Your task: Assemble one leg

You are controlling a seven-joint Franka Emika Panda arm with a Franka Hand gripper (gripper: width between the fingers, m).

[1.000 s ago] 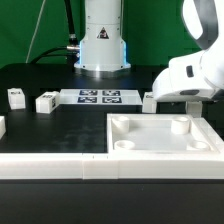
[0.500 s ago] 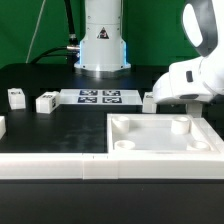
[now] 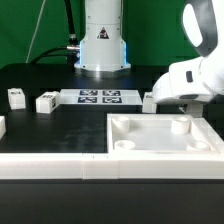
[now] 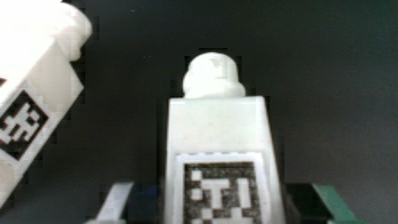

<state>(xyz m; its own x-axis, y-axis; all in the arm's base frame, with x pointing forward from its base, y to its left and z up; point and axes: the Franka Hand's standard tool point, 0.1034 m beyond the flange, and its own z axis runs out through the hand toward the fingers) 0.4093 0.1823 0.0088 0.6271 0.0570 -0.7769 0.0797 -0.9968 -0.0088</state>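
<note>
In the wrist view a white leg [image 4: 217, 130] with a marker tag on its side lies on the black table between my two fingers [image 4: 125, 200]. My gripper [image 4: 217, 205] is closed on it. A second leg [image 4: 36, 85] lies close beside it. In the exterior view my gripper [image 3: 183, 97] is low over the table at the right, behind the large white tray-like piece [image 3: 165, 150]. One leg [image 3: 148, 101] shows just beside the hand. The hand hides its fingers there.
Two more legs [image 3: 16, 97] [image 3: 46, 102] stand at the exterior view's left. The marker board [image 3: 100, 97] lies in the middle in front of the robot base. A white bar [image 3: 50, 165] runs along the front edge.
The hand shifted slightly down and toward the exterior view's left a second ago and has held still since. The parts have not moved.
</note>
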